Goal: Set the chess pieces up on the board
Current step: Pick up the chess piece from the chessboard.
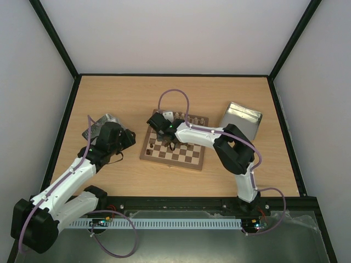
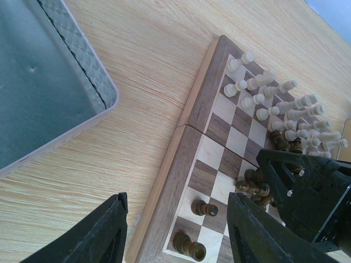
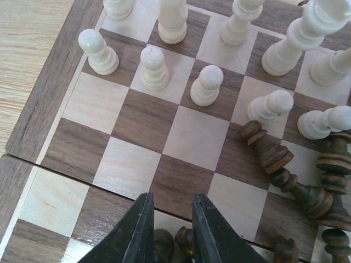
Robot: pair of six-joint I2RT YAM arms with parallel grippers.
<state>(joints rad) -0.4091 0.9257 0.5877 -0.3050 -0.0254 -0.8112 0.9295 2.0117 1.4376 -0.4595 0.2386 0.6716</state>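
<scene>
- The board (image 1: 186,156) is lying in the middle of the tabletop (image 1: 120,98).
- Cream pieces (image 3: 208,85) are standing in rows along its far side. Several dark pieces (image 3: 274,156) are lying toppled in a heap just beside them, and a couple are standing apart.
- The right claw (image 3: 171,196) is hanging low over the board, its fingers nearly together above some dark pieces. I cannot tell whether it is pinching one.
- The left claw (image 2: 178,196) is hovering spread wide and holding nothing, over the board's left edge, near a silver tin (image 2: 44,82).

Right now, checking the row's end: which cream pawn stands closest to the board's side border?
The leftmost pawn in the right wrist view; its square touches the border, the others' don't.
</scene>
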